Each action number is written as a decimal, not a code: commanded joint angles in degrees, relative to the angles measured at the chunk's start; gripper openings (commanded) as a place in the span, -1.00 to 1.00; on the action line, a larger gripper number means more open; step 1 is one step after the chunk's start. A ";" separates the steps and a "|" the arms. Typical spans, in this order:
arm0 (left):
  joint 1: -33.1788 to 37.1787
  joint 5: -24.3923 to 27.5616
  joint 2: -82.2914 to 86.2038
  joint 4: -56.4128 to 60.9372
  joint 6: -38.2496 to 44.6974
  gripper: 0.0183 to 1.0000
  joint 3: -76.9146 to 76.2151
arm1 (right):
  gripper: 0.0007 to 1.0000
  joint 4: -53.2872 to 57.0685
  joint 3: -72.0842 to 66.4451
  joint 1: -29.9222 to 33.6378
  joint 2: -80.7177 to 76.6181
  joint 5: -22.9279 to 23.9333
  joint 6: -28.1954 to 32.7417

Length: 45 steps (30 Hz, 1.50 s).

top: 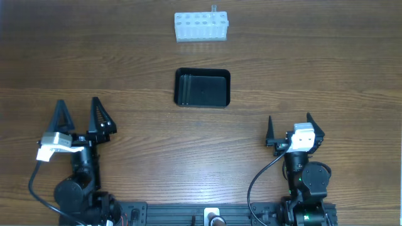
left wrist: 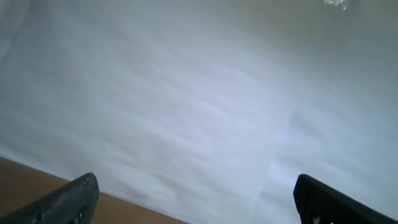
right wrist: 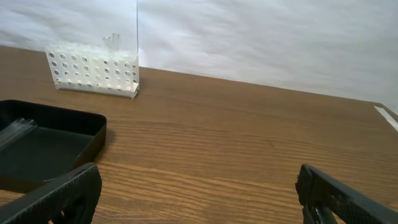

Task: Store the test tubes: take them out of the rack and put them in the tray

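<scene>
The right wrist view shows what the top view only hints at: clear test tubes [right wrist: 17, 129] lying along one side of the black tray [top: 212, 89], and one tube [right wrist: 112, 41] upright in the white rack [top: 201, 28] beyond. The left gripper [top: 78, 101] and right gripper [top: 289, 117] sit near the arm bases, well apart from both containers, with their fingers spread wide.

The rack [top: 201, 36], holding one test tube [top: 214, 8], stands behind the tray [top: 210, 89].

White rack [top: 201, 27], black tray [top: 202, 88]
</scene>
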State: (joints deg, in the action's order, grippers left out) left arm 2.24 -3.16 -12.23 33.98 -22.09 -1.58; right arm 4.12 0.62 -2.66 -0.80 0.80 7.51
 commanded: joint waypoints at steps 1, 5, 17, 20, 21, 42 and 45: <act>1.49 -0.35 5.16 -7.56 2.01 1.00 1.25 | 0.98 0.17 -0.31 0.37 0.52 0.28 -0.15; 1.53 -3.10 10.73 -19.37 5.60 1.00 1.25 | 0.98 0.17 -0.31 0.37 0.52 0.26 -0.15; 1.38 -2.32 12.07 -37.70 12.90 1.00 1.27 | 0.98 0.17 -0.31 0.37 0.52 0.28 -0.15; 1.38 -0.07 12.07 -38.10 16.20 1.00 1.25 | 0.99 0.17 -0.31 0.37 0.52 0.28 -0.15; 1.38 -0.07 12.07 -38.12 16.22 1.00 1.27 | 0.98 0.17 -0.31 0.37 0.52 0.28 -0.15; 1.38 0.35 11.96 -38.01 16.74 1.00 1.25 | 0.98 0.17 -0.31 0.37 0.52 0.28 -0.15; 1.38 0.35 11.96 -38.01 16.74 0.99 1.25 | 0.98 0.17 -0.31 0.37 0.52 0.28 -0.15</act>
State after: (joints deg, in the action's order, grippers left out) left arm 3.46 -3.36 -0.62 -3.92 -6.39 -0.58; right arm 4.12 0.62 -2.66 -0.80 0.78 7.49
